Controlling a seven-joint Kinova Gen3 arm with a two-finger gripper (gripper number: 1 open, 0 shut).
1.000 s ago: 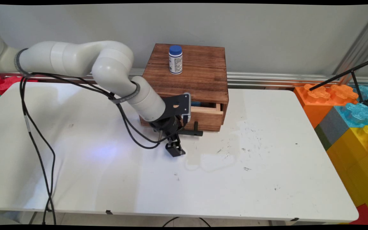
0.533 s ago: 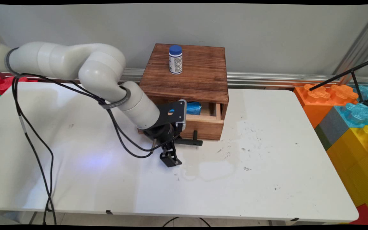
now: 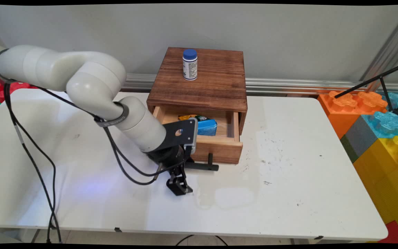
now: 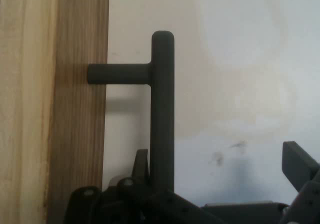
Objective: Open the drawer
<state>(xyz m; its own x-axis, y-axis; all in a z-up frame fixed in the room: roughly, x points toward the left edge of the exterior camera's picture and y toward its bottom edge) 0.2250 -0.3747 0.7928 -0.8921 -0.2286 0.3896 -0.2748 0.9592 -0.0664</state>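
Handle (image 4: 162, 104), black T-bar | wooden drawer (image 3: 216, 143) | hand (image 3: 181, 180) open, one finger seemingly hooked behind.

The white table (image 3: 288, 193) bore a wooden drawer box (image 3: 202, 86) at its far edge; scuff marks (image 3: 271, 162) lay right of the box.
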